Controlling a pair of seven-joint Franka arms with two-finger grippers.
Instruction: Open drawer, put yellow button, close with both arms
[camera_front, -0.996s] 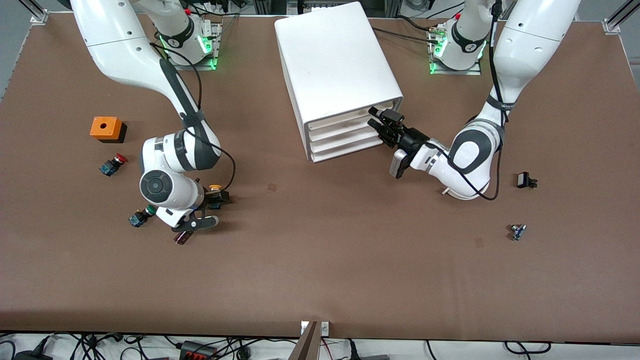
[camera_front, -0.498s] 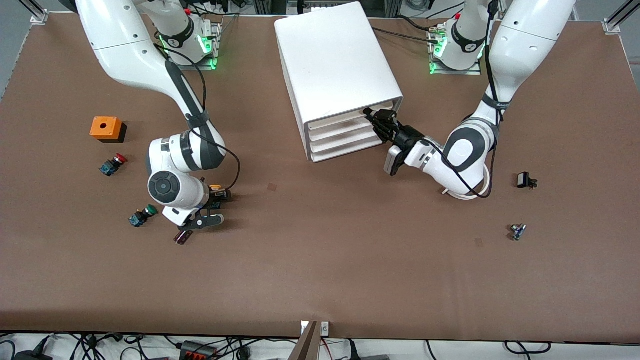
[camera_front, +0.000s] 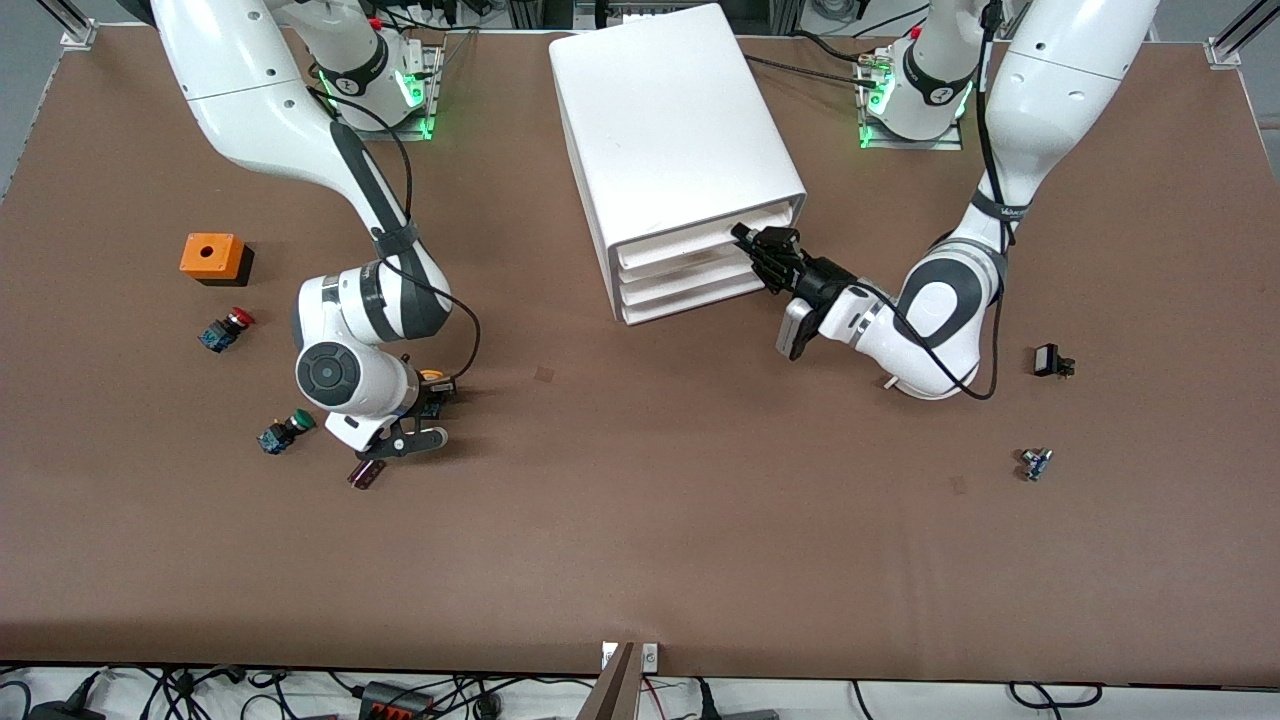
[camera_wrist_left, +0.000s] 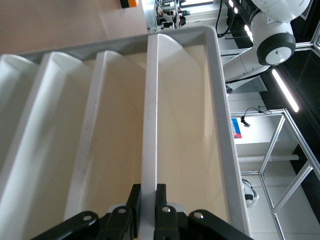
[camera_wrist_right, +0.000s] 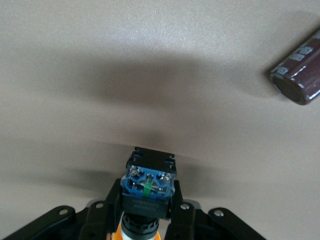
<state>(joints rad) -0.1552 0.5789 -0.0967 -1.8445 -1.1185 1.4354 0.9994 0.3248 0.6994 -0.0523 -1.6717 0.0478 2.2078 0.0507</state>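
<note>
The white cabinet (camera_front: 670, 120) stands mid-table near the arms' bases. My left gripper (camera_front: 750, 243) is shut on the front lip of its top drawer (camera_front: 680, 247). In the left wrist view the fingers (camera_wrist_left: 133, 200) clamp that white lip (camera_wrist_left: 150, 125) from both sides. My right gripper (camera_front: 436, 388) is low over the table toward the right arm's end, shut on the yellow button (camera_front: 432, 377). In the right wrist view its blue-and-black body (camera_wrist_right: 148, 187) sits between the fingers, with the orange cap at the gripper's base.
A green-capped button (camera_front: 283, 432), a red-capped button (camera_front: 226, 328) and an orange box (camera_front: 212, 256) lie toward the right arm's end. A dark cylinder (camera_front: 366, 474) lies beside the right gripper. Two small parts (camera_front: 1050, 361) (camera_front: 1035, 463) lie toward the left arm's end.
My left gripper has moved in to the top drawer's front and closed on its lip. The right hand shifted slightly toward the cabinet, came down and has just closed on the yellow button.
</note>
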